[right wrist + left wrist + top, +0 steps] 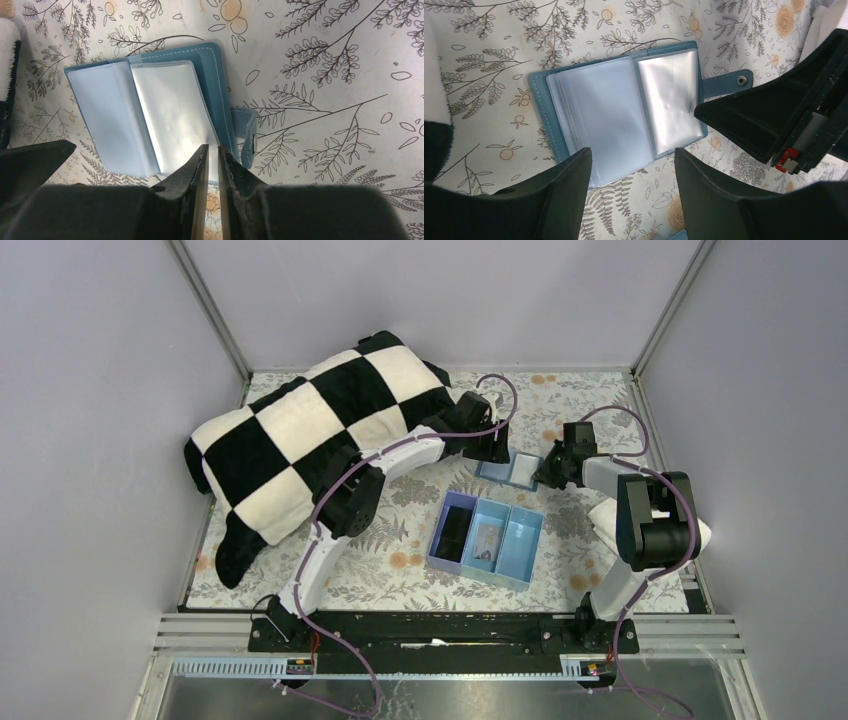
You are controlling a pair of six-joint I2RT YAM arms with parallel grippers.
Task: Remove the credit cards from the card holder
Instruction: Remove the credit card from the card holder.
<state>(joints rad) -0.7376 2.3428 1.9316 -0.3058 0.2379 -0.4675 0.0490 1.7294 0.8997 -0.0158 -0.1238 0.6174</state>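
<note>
You have the card holder (624,110) lying open on the floral table (590,400) just beyond the tray (523,540), your left gripper (631,160) spread wide over its near edge, and your right gripper (212,150) pinched almost closed at its right-hand page, possibly nipping a clear sleeve.
</note>
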